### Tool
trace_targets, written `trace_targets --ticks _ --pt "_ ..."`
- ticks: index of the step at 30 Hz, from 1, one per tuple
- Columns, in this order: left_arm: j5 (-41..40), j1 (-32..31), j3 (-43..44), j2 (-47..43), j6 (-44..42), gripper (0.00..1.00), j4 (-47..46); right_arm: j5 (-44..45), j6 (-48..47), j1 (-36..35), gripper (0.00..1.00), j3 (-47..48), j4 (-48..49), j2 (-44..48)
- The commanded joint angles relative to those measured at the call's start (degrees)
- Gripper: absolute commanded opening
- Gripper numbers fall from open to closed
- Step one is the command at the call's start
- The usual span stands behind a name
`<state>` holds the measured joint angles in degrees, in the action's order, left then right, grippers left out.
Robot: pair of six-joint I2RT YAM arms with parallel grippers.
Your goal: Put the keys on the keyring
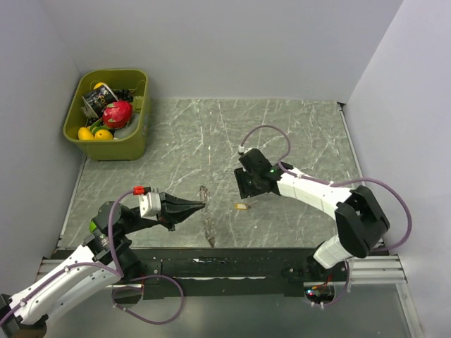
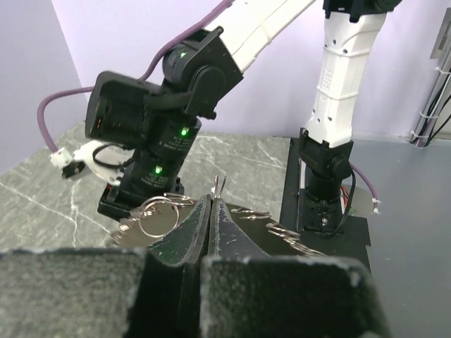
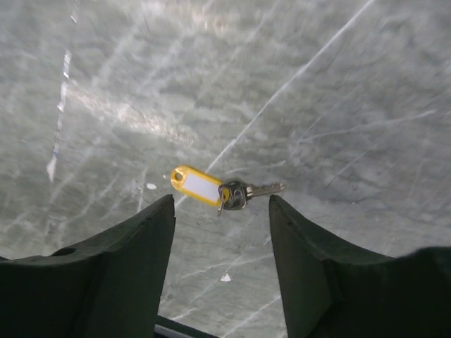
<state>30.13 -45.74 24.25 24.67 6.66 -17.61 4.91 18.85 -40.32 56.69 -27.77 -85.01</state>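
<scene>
A small silver key on a yellow tag with a white label [image 3: 201,186] lies flat on the marble table; from above it is a tan speck [image 1: 242,206]. My right gripper [image 3: 220,205] is open and empty just above it, one finger on each side, not touching it; it also shows from above [image 1: 245,193]. My left gripper [image 2: 211,200] is shut on the thin wire of the keyring [image 2: 219,186]. Several grey keys [image 2: 282,232] and a small split ring [image 2: 156,217] fan out on either side of its fingers. From above, this gripper [image 1: 201,205] holds the keyring [image 1: 206,224] left of the tagged key.
An olive bin [image 1: 138,141] of toy fruit and clutter stands at the table's far left corner. The black front rail [image 1: 232,264] runs along the near edge. The right arm's wrist [image 2: 158,141] fills the view just beyond the left gripper.
</scene>
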Motion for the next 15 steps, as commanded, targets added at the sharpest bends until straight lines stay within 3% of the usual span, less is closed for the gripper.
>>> trace_targets --ticks 1,11,15 --pt "-0.2 -0.1 2.6 1.0 -0.7 0.01 -2.0 -1.8 3.3 -0.6 0.55 1.8 -0.7 -2.8" --pt "0.8 -0.1 1.9 1.6 -0.1 0.01 -3.5 -3.9 5.2 -1.5 0.35 -1.5 0.8 -6.7" --pt "1.1 -0.1 1.9 1.6 -0.2 0.01 -3.1 -3.9 5.5 -1.5 0.33 -1.7 0.4 -8.1"
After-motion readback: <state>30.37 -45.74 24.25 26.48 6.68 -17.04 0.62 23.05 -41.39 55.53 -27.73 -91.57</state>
